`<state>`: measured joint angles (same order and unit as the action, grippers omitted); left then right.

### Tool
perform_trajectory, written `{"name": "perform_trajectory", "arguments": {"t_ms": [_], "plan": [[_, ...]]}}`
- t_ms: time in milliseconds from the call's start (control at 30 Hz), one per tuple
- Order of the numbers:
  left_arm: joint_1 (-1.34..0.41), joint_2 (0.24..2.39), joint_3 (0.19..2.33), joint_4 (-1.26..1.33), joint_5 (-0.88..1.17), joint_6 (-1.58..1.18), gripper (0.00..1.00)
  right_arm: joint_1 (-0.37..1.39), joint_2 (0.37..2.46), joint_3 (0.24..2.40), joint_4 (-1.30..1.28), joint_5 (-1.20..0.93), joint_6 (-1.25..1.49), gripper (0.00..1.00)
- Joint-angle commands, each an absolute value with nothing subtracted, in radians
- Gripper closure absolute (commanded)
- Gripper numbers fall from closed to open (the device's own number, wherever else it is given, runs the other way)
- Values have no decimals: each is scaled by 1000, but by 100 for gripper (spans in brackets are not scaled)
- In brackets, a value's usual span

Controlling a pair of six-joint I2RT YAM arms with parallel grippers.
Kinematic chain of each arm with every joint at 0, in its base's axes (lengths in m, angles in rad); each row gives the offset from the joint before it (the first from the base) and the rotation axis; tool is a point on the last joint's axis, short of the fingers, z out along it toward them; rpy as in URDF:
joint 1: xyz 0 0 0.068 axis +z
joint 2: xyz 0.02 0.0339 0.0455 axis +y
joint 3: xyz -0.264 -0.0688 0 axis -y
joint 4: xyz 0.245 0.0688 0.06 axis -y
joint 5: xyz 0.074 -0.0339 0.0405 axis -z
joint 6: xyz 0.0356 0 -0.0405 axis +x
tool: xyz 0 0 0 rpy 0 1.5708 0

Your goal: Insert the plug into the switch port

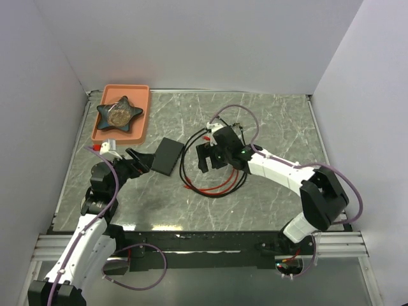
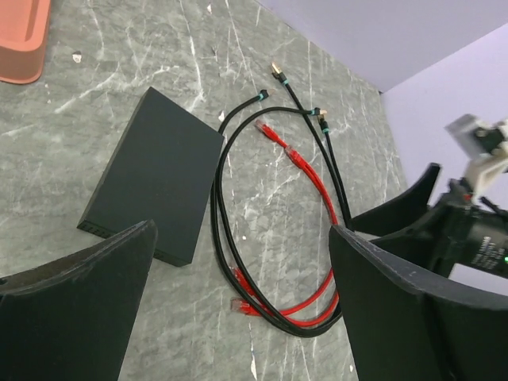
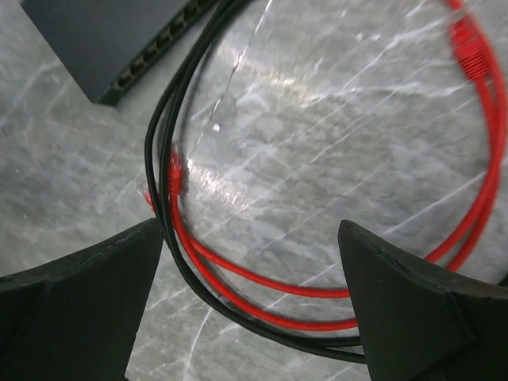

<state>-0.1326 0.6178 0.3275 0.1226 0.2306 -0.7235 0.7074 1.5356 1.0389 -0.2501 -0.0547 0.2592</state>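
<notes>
This is a robotics lab test cell, not a lived-in room. Plain white panels box in the table on its left, right and far sides. The tabletop is a grey marble-patterned sheet. Along its near edge runs a bare aluminium rail, where two white-and-black robot arms stand side by side, the left arm and the right arm. Purple wiring hangs in loose loops beside them. Laid out on the surface are a black switch, red and black cables, and an orange tray at the far left.
</notes>
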Motion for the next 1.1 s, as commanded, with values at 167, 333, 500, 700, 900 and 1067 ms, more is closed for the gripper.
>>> {"name": "perform_trajectory", "arguments": {"t_ms": [167, 333, 500, 700, 900, 1067], "plan": [[-132, 580, 348, 94, 236, -745, 4, 778, 1712, 1242, -331, -95, 279, 9], [-132, 574, 327, 106, 236, -764, 4, 837, 1851, 1356, -400, -51, 284, 20], [-132, 578, 353, 66, 207, -770, 4, 868, 1960, 1408, -413, -57, 298, 32], [-133, 560, 354, 44, 196, -764, 4, 890, 2040, 1440, -422, -25, 299, 55], [-132, 545, 348, 49, 193, -762, 4, 897, 1988, 1370, -413, 50, 285, 100], [-132, 560, 334, 77, 213, -767, 4, 896, 1742, 1214, -396, 176, 255, 100]]}}
